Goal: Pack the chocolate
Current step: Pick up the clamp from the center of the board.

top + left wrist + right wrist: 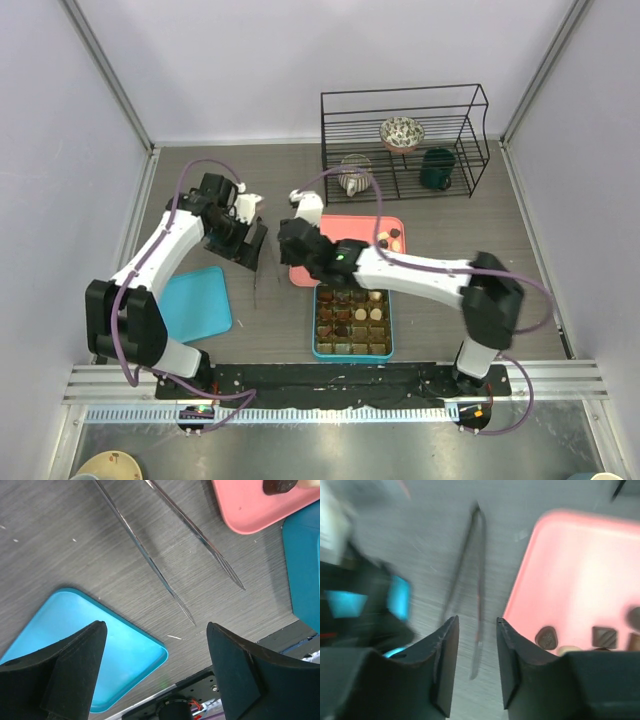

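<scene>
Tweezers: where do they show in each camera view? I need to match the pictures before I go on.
Top external: the tweezers lie on the table left of centre, left of the pink tray.
Left wrist: the tweezers have two prongs running from the top edge down to the centre.
Right wrist: the tweezers are blurred, at upper centre.
Shared landmark: the pink tray, beside the tweezers in every view.

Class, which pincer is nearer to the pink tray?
Right. The right pincer hovers at the left edge of the pink tray; the left pincer is farther left, over the tweezers on the table.
</scene>
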Controlling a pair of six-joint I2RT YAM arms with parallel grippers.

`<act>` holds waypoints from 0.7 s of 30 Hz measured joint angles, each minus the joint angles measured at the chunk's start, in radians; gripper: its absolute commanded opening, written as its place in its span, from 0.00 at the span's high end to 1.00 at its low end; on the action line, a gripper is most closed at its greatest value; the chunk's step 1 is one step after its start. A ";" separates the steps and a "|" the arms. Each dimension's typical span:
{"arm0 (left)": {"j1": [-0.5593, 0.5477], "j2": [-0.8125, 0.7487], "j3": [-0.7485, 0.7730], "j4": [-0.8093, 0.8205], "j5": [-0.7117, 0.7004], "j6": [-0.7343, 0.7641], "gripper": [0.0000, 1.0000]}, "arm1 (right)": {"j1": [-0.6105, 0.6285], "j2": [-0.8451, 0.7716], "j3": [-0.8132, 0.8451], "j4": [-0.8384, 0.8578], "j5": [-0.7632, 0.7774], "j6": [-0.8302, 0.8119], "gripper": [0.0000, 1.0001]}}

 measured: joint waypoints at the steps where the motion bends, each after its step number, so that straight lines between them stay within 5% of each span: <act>1: -0.004 -0.002 -0.016 0.005 -0.002 -0.009 0.16 | 0.000 -0.070 -0.021 0.008 0.011 -0.007 0.63; 9: -0.070 -0.011 -0.146 0.074 -0.050 -0.037 0.21 | -0.019 -0.538 -0.157 0.021 0.164 -0.056 0.66; 21: -0.131 0.067 -0.204 0.229 -0.121 -0.037 0.32 | -0.037 -0.629 -0.261 -0.069 0.219 -0.071 0.66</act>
